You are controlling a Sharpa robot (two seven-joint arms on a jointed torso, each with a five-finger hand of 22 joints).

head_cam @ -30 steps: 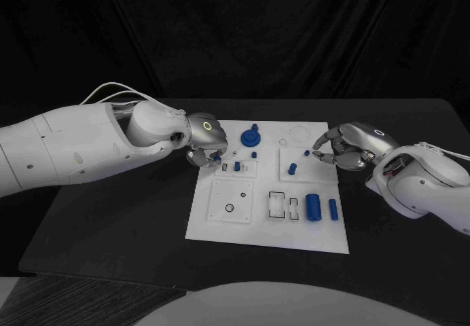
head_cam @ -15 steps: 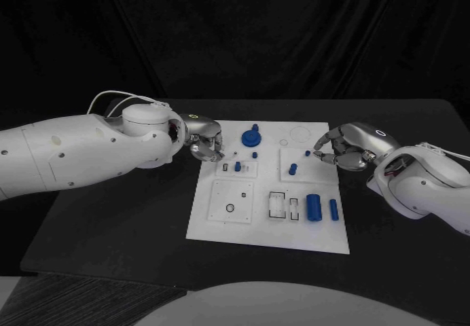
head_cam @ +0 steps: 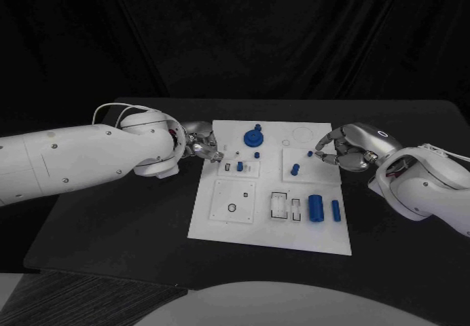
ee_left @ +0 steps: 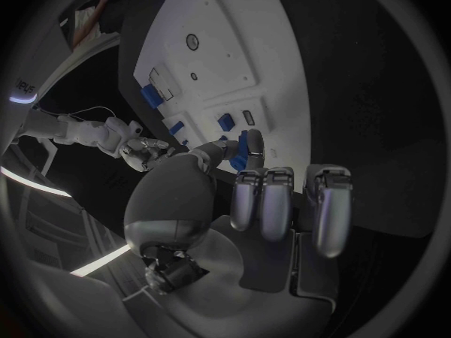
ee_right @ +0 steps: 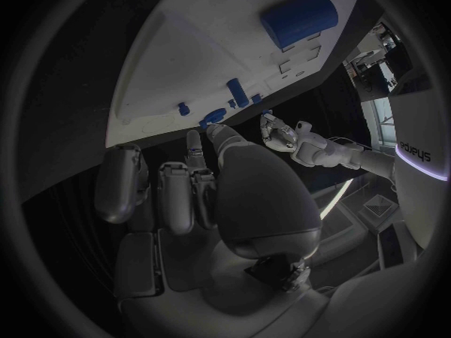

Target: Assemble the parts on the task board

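Both hands sit at the far end of the task board (head_cam: 217, 224), one off each long edge. The left hand (head_cam: 203, 146) hovers at the board's left edge near the far corner, and in its wrist view a small blue part (ee_left: 250, 149) is pinched between thumb and a fingertip, the other fingers curled in toward the palm. The right hand (head_cam: 345, 148) hangs at the right edge with its fingers curled toward a small blue peg (head_cam: 308, 154) on the board; whether it touches or holds anything I cannot tell. A round blue knob piece (head_cam: 254, 138) stands near the far edge, a short blue pin (head_cam: 294, 169) lies toward the middle, and two blue cylinders (head_cam: 315, 207) lie side by side near the right edge, toward the near end. The step in hand looks like placing the left hand's piece. Next, I'd judge, that hand must carry it over a matching socket by the far left corner, line it up and press it down.
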